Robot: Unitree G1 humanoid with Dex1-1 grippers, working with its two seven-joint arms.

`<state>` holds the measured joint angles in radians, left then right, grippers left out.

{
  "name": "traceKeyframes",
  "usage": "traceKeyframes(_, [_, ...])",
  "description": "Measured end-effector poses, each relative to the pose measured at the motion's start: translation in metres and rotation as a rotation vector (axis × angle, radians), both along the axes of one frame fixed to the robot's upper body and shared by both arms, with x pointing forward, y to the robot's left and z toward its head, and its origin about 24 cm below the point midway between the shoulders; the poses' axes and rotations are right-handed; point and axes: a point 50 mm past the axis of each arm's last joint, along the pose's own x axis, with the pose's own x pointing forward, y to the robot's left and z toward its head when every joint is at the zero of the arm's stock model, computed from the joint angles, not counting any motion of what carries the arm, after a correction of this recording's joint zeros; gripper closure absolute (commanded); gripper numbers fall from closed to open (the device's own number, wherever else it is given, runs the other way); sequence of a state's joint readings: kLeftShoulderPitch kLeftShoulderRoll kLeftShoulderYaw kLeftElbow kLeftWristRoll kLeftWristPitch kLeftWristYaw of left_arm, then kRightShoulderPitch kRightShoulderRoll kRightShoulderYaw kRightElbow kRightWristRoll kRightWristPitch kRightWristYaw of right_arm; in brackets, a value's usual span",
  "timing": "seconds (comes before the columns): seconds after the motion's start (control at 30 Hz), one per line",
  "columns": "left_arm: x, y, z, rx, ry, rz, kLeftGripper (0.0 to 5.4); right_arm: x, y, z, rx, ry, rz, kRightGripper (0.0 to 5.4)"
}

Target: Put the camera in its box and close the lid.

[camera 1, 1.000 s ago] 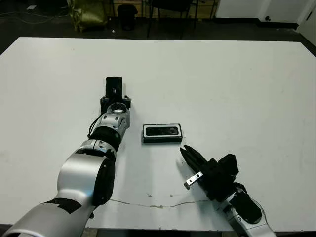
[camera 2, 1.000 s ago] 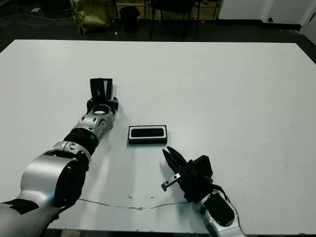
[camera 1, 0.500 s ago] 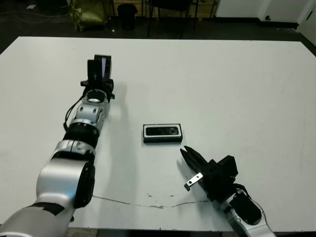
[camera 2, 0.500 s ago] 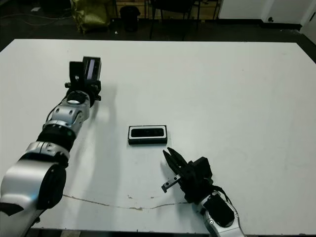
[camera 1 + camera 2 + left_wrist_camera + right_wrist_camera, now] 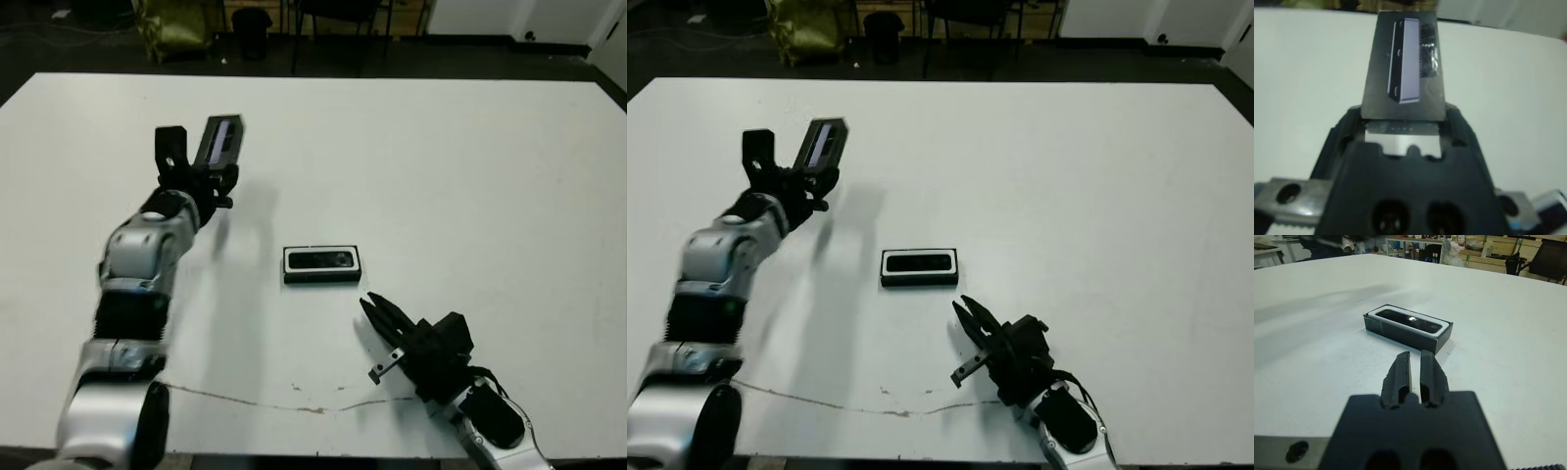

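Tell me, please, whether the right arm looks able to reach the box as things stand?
Probably yes: the right gripper sits just short of the box, fingers pointing at it, with only bare table between them.

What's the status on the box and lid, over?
Left tool holds the lid in the air, left of the box. Camera sits in the box, uncovered. Right tool shut, empty, near the box. Nothing in the way.

bright, even | soft shadows | left wrist view blurred
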<state>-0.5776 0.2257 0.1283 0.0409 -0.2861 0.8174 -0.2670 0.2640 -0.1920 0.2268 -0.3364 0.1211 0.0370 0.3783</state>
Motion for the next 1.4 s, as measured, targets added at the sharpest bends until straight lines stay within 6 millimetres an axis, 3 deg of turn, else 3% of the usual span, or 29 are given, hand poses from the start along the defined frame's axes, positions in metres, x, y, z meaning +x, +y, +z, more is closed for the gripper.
traceKeyframes(0.17, [-0.019,0.019,0.032,0.134,-0.051,-0.288,3.15,0.006,-0.014,-0.001,0.091,0.022,-0.008,5.4])
traceKeyframes(0.3, [-0.029,0.028,0.046,0.281,-0.044,-0.485,3.15,0.009,-0.023,0.009,0.16,0.03,-0.042,5.4])
traceKeyframes(0.6, [-0.03,0.02,0.061,0.517,-0.058,-0.852,3.15,0.023,-0.049,0.027,0.114,-0.032,-0.099,5.4])
traceKeyframes(0.73, [-0.027,0.016,0.063,0.569,-0.027,-0.958,3.15,0.027,-0.064,0.034,0.083,-0.03,-0.138,5.4])
traceKeyframes(1.03, [-0.02,-0.016,0.054,0.486,-0.019,-1.113,3.15,0.023,-0.073,0.045,0.134,0.008,-0.156,5.4])
traceKeyframes(1.4, [-0.007,-0.042,0.035,0.399,-0.037,-1.192,3.15,0.017,-0.079,0.035,0.118,0.058,-0.155,5.4])
